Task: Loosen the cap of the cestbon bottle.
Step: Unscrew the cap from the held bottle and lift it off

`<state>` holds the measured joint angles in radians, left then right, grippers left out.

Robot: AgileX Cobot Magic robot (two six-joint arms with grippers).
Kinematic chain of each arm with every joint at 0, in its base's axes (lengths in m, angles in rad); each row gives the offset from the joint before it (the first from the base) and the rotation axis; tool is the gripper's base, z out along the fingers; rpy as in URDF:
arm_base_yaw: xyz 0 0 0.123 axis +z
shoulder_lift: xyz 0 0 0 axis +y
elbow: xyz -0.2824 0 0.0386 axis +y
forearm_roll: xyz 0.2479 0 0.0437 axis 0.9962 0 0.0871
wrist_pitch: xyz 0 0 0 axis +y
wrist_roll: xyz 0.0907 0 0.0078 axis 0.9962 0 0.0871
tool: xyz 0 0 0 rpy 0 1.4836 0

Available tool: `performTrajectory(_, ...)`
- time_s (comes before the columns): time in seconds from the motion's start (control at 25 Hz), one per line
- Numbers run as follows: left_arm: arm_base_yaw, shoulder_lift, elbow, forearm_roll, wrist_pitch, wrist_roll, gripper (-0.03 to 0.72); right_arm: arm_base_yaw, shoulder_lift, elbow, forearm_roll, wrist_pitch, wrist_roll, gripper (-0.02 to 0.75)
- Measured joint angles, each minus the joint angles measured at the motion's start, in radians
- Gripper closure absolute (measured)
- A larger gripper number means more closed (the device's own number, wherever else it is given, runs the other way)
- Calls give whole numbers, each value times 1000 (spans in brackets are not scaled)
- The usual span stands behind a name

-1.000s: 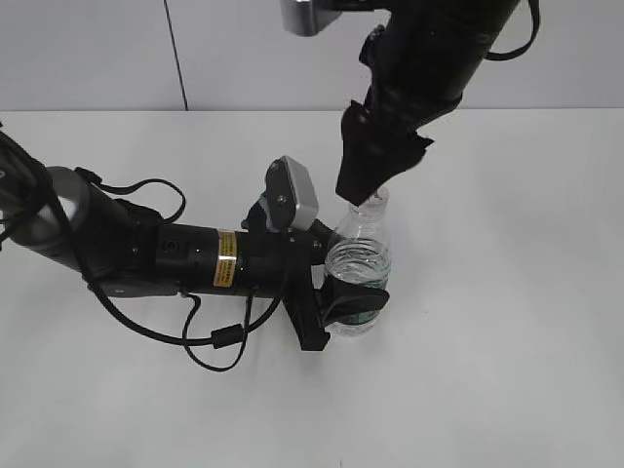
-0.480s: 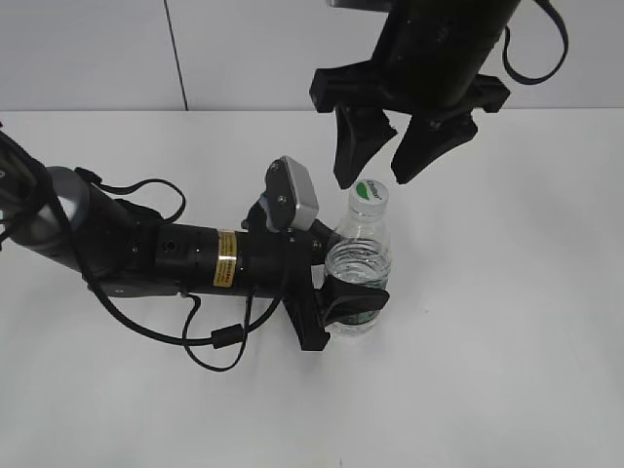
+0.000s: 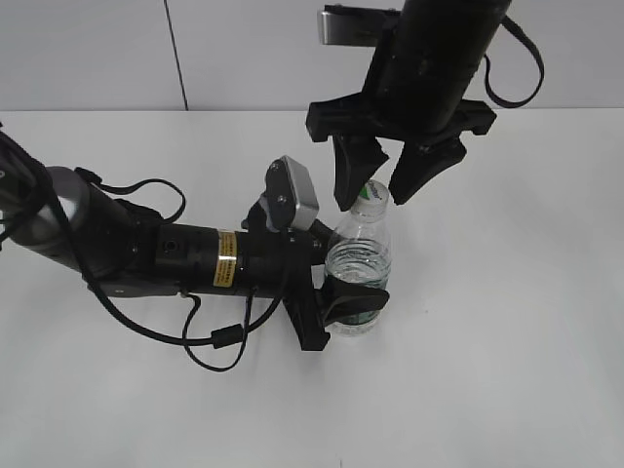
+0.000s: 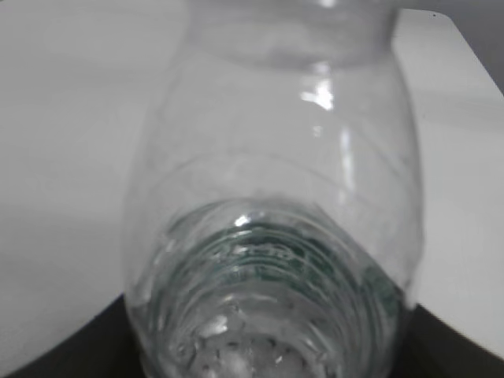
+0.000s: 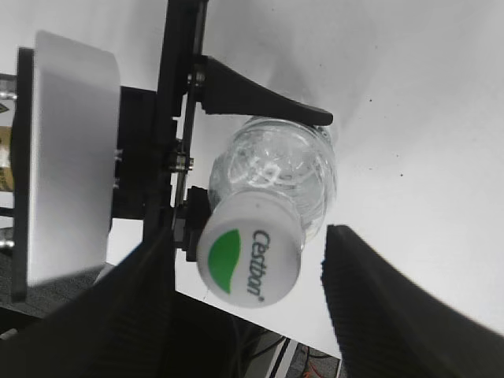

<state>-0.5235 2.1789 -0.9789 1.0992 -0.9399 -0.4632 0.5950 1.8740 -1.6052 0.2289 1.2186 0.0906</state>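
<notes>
The cap [image 5: 249,264] is white with a green half-circle mark and dark green "Cestbon" lettering. The bottle [image 3: 358,278] is clear and ribbed, with a dark green label band low on its body. Both grippers, left [image 3: 336,302] and right [image 3: 382,185], are black. The left arm carries a yellow sticker [image 3: 226,258] and a grey camera block [image 3: 292,195]. The table [image 3: 507,370] is plain white.

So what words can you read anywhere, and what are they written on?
"Cestbon": on top of the white cap, beside a green half-circle.
Yellow sticker on the left arm: print too small to read.
Green label on the bottle: blurred, unreadable.
</notes>
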Motion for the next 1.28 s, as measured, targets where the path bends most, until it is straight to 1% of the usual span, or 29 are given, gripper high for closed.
performTrajectory(0.2, 0, 0, 0, 0, 0, 0, 282, 0, 7, 0, -2, 0, 0, 293)
performTrajectory(0.28, 0, 0, 0, 0, 0, 0, 282, 0, 7, 0, -3, 0, 0, 342)
performTrajectory(0.36, 0, 0, 0, 0, 0, 0, 282, 0, 7, 0, -2, 0, 0, 422)
performTrajectory(0.4, 0, 0, 0, 0, 0, 0, 282, 0, 7, 0, -2, 0, 0, 440)
performTrajectory(0.56, 0, 0, 0, 0, 0, 0, 282, 1, 7, 0, -3, 0, -12, 440)
performTrajectory(0.68, 0, 0, 0, -1, 0, -2, 282, 1, 7, 0, -4, 0, -79, 440)
performTrajectory(0.8, 0, 0, 0, -1, 0, -2, 282, 1, 7, 0, -4, 0, -338, 440)
performTrajectory(1.04, 0, 0, 0, 2, 0, 1, 282, 1, 7, -3, -16, 0, -1156, 440)
performTrajectory(1.16, 0, 0, 0, 2, 0, 2, 282, 1, 7, -4, -16, 0, -1436, 440)
performTrajectory(1.28, 0, 0, 0, 5, 0, 3, 282, 1, 7, -5, -2, 0, -1623, 440)
